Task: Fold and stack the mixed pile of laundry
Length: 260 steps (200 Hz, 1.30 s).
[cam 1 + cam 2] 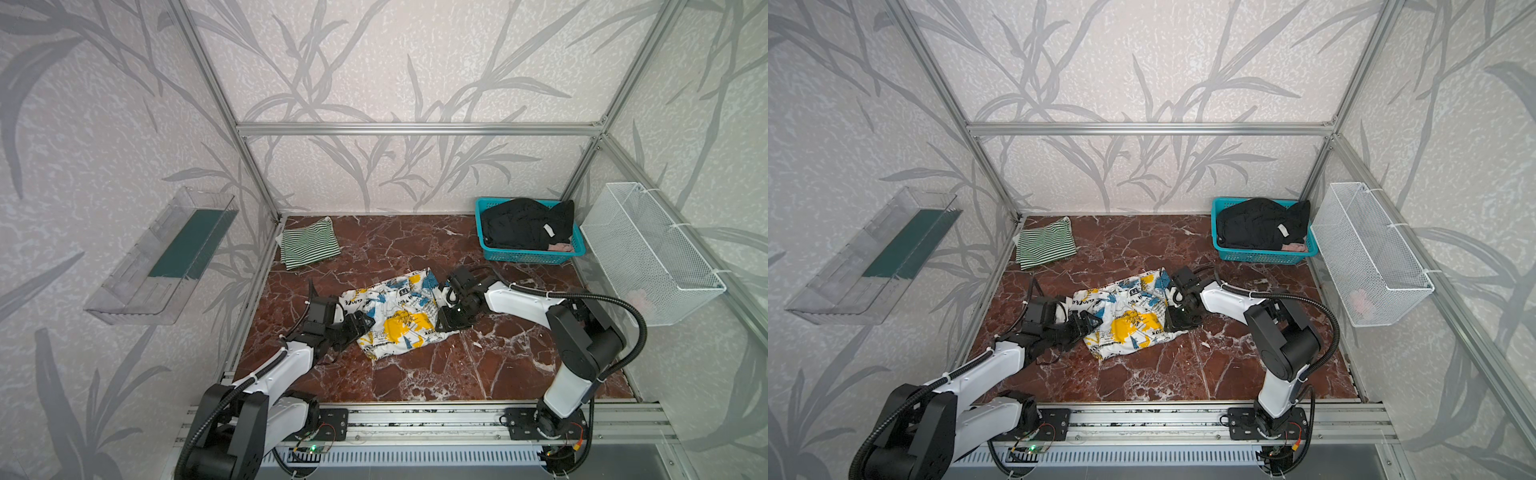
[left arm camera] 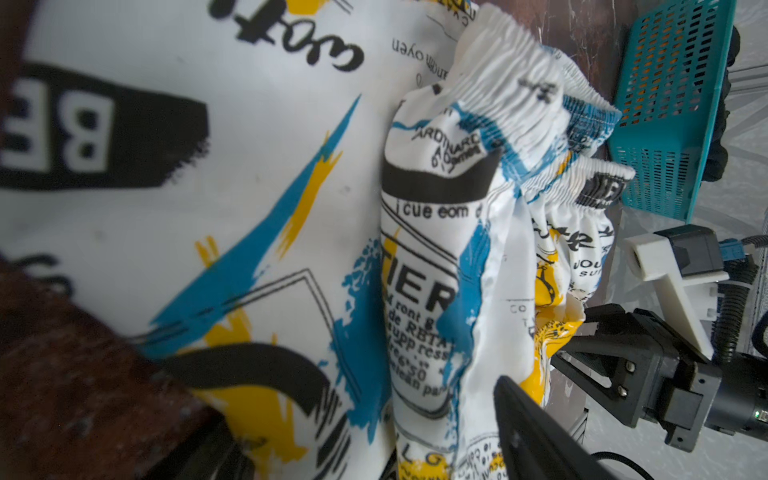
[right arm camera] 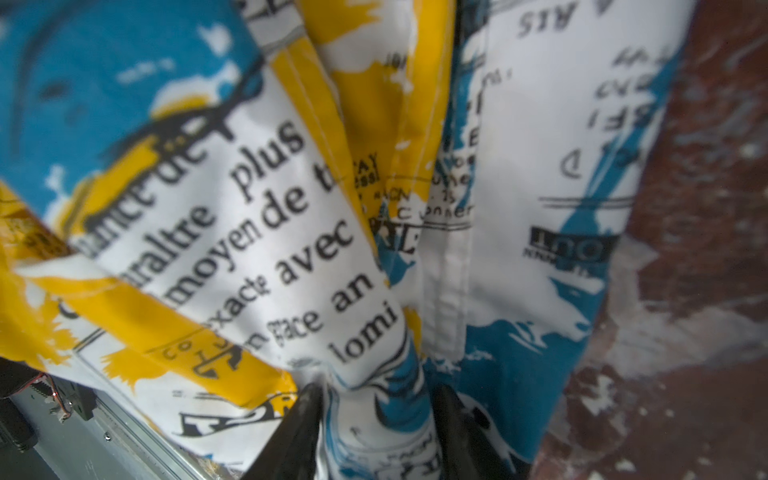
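The right gripper [image 3: 374, 415] is partly shut on a bunched bit of the printed garment [image 1: 399, 318], on the side of it nearer the teal basket [image 1: 528, 255]. The left gripper [image 1: 362, 323] sits at the side of that garment far from the basket. Its jaws are wide apart, with loose cloth lying between them. The printed garment lies crumpled in the middle of the table [image 1: 498, 365]. Its long way runs on a slant, and its stretchy, gathered end points toward the basket. A black garment [image 1: 523, 226] is heaped inside the basket, with a small pinkish garment [image 1: 561, 247] tucked in one corner. The striped garment [image 1: 309, 245] lies folded flat, well apart from the basket, along the same back wall. The table is red-brown with white cracks like stone. A white wire basket [image 1: 648, 249] hangs just beside the teal one. The walls [image 1: 395, 62] are pale with grey leaves.
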{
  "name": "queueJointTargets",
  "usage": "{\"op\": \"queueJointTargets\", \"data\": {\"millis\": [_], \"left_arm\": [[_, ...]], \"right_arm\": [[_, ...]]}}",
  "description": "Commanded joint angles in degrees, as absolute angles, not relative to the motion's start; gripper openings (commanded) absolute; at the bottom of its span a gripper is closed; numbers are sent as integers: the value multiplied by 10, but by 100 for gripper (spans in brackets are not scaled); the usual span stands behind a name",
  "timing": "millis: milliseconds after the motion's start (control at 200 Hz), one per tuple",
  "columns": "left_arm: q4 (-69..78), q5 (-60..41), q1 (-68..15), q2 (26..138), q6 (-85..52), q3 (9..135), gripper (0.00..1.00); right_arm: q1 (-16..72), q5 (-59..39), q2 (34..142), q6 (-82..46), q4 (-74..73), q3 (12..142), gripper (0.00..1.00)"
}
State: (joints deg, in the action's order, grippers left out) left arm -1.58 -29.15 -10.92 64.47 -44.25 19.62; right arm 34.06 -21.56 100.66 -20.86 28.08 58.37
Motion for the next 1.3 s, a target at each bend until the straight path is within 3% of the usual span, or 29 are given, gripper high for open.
{"op": "queueJointTargets", "data": {"millis": [0, 280, 555, 860, 1295], "left_arm": [[-16, -261, -109, 651, -423, 201, 72], [27, -301, -110, 713, -396, 228, 54], [28, -317, -110, 795, -385, 285, 26], [-135, -246, -109, 840, -293, 483, 0], [-356, -115, -49, 1023, -159, 875, 0]], "right_arm": [[341, -220, 986, -217, 278, 582, 46], [342, -187, 931, -200, 307, 596, 47], [341, -134, 854, -181, 360, 622, 53], [330, -90, 775, -172, 369, 613, 56], [318, -75, 675, -183, 359, 537, 57]]}}
